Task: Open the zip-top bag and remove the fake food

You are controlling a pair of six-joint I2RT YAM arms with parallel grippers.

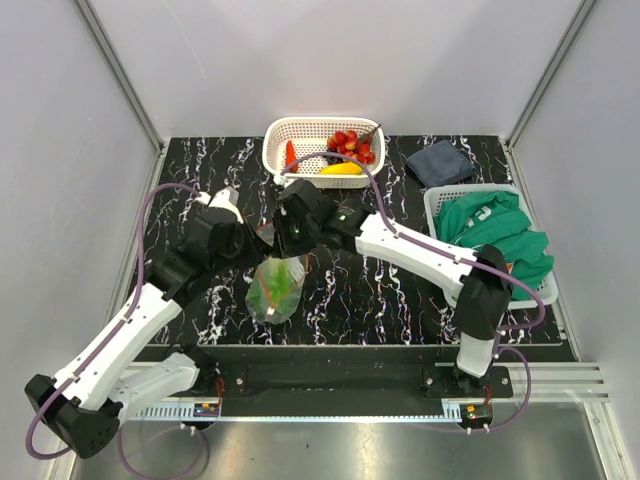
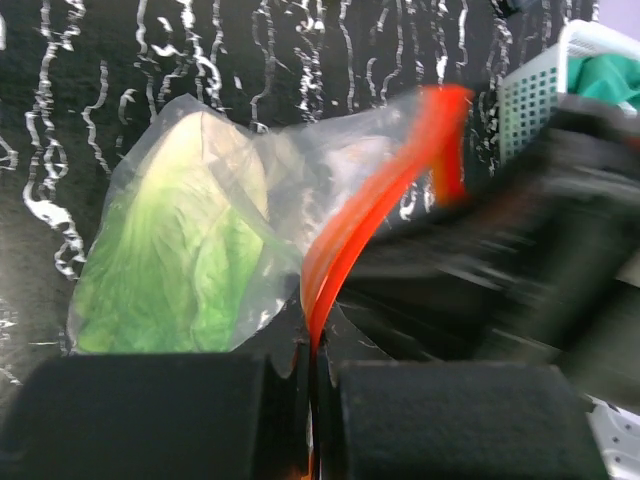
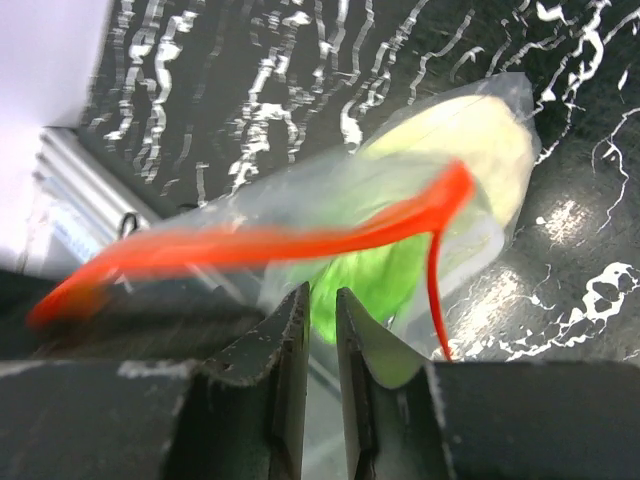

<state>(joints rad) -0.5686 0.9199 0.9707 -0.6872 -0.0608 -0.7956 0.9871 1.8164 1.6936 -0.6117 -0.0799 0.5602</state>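
The bag (image 1: 275, 292), with lettuce (image 2: 180, 260) inside, sits mid-desk (image 1: 400, 300) toward the near edge. Left jaws are clamped on its orange zip strip (image 2: 370, 200). Right jaws are narrow and empty, near the bag's mouth. The step looks like opening the mouth; next, pinch the opposite lip and pull apart gently.

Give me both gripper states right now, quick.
Left gripper: closed, pinching the zip-top bag at its zip edge.
Right gripper: nearly closed, holding nothing.

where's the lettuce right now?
Top view, centre-left: the lettuce is inside the zip-top bag, which is held by the left gripper, on the near side of the white basket.
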